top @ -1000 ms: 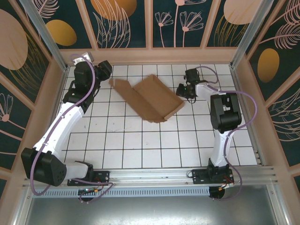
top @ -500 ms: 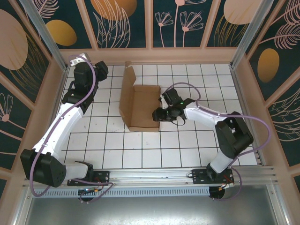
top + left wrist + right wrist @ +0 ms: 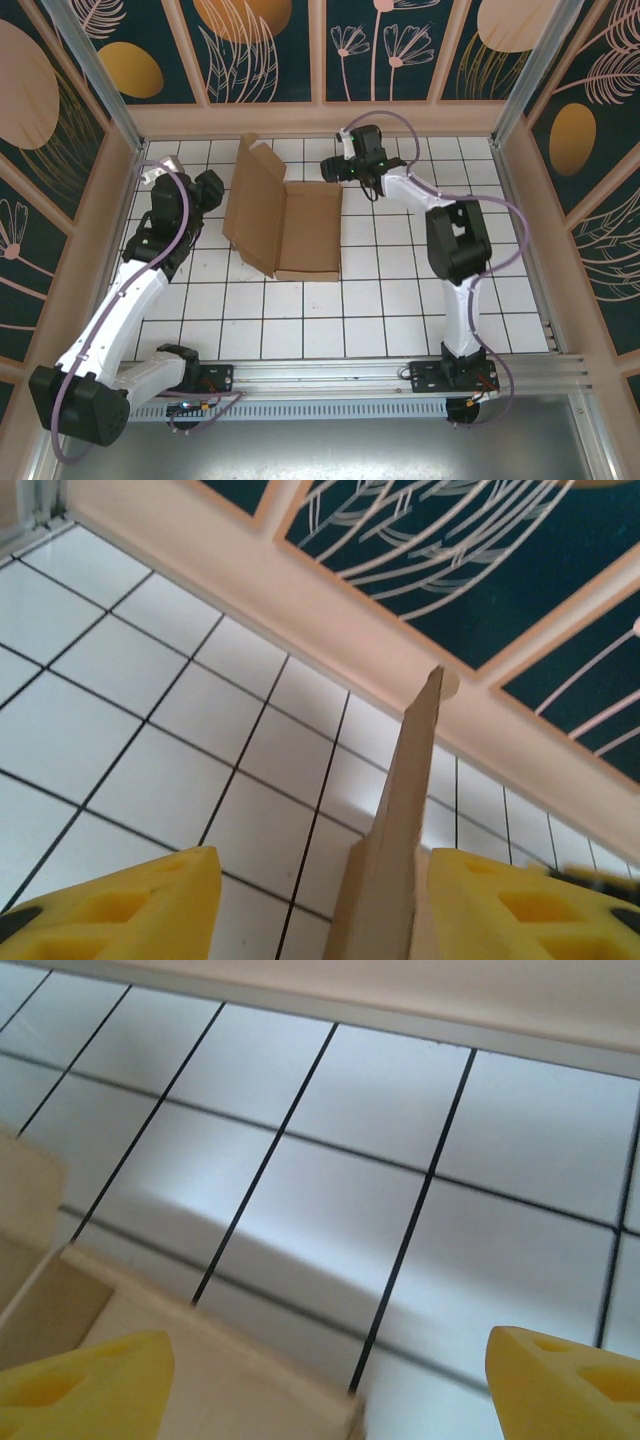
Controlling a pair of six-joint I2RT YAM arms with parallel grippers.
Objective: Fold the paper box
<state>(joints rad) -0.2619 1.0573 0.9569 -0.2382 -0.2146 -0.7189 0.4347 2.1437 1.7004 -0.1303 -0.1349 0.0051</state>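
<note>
My left claw (image 3: 320,905) is half open in the air left of the box (image 3: 300,230) flap (image 3: 395,810), not pinching, the flap is standing up by itself. Right claw (image 3: 330,1375), top middle, wide open, empty.

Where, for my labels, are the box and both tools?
box (image 3: 312,230), top view, on its flat panel.
left tool (image 3: 213,190), top view, between its fingertips.
right tool (image 3: 330,168), top view, between its fingertips.

paper box (image 3: 300,230): plain brown | table (image 3: 400,300) under paper box: white tiles, black grid lines | walls (image 3: 270,50) behind paper box: dark teal, peach line-drawn leaves, orange ovals | arms (image 3: 130,295): white, black joints | cables (image 3: 188,212): purple | fingertips (image 3: 110,900): yellow
</note>
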